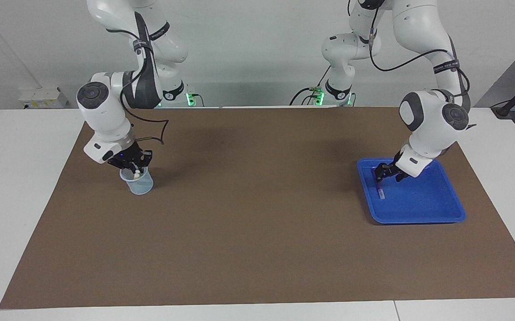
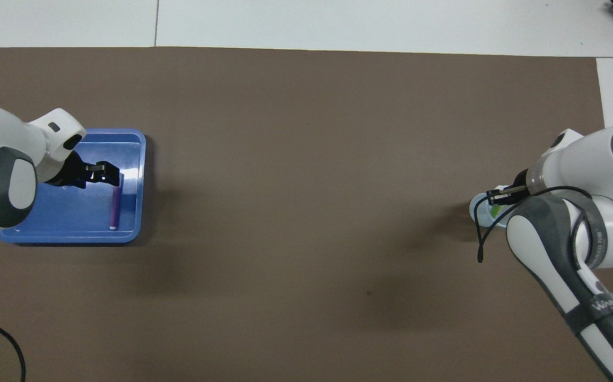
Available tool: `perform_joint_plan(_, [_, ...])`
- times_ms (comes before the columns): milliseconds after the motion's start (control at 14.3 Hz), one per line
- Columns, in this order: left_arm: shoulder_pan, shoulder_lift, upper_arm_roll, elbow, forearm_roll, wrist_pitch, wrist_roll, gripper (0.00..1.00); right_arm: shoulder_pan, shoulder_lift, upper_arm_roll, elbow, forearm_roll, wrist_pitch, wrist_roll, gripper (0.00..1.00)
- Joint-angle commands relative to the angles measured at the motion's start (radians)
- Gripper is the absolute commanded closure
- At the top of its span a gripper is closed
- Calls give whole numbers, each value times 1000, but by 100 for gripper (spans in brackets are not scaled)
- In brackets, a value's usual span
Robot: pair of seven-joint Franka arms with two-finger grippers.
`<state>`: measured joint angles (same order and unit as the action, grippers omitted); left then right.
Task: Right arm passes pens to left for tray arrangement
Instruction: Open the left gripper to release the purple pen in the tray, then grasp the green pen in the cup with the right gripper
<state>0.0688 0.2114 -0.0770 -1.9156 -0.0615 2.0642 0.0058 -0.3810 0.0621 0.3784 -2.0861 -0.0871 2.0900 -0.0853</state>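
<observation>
The left pincer (image 2: 109, 174), apparently parted, hovers over the purple pen (image 2: 115, 208) lying in the blue tray (image 2: 131, 236). At the surface's nine o'clock end in the facing view, the right pincer (image 1: 135, 168) dips into the cup (image 1: 141, 186); its grip can't be read. The pens look light, stiff and slick, so mid-barrel is the likely best hold.

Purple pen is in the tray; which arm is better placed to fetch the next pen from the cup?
Right. The right gripper is already at the cup holding the remaining pens, while the left gripper is over the tray by the purple pen.

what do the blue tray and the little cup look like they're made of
The tray looks like glossy moulded plastic: bright highlights run along its rim. The cup seems thin translucent plastic, pale and see-through, with a pen's whitish end showing inside it.
</observation>
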Motion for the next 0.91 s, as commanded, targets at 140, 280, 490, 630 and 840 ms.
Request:
perform_joint_plan(140, [-10,-7,-7,78,-54,-107,-102,21,-21,8,11,59,-19,-105,-83,100])
perform_joint_plan(280, [-18,-36,-18,81,-64,-130,-144,23,-19,-10,11,104,-19,-166,-131,100])
perform_joint_plan(490, [-24,-78,-26,83,-121,-159,-203,23,-6,-48,19,194,-20,-302,-180,100])
perform_joint_plan(630, [-36,-87,-41,115,-121,-203,-266,22,20,-48,22,279,-20,-401,-185,100])
perform_joint_plan(840, [-41,-104,-73,164,-123,-269,-372,6,68,-48,22,375,-19,-487,-185,100])
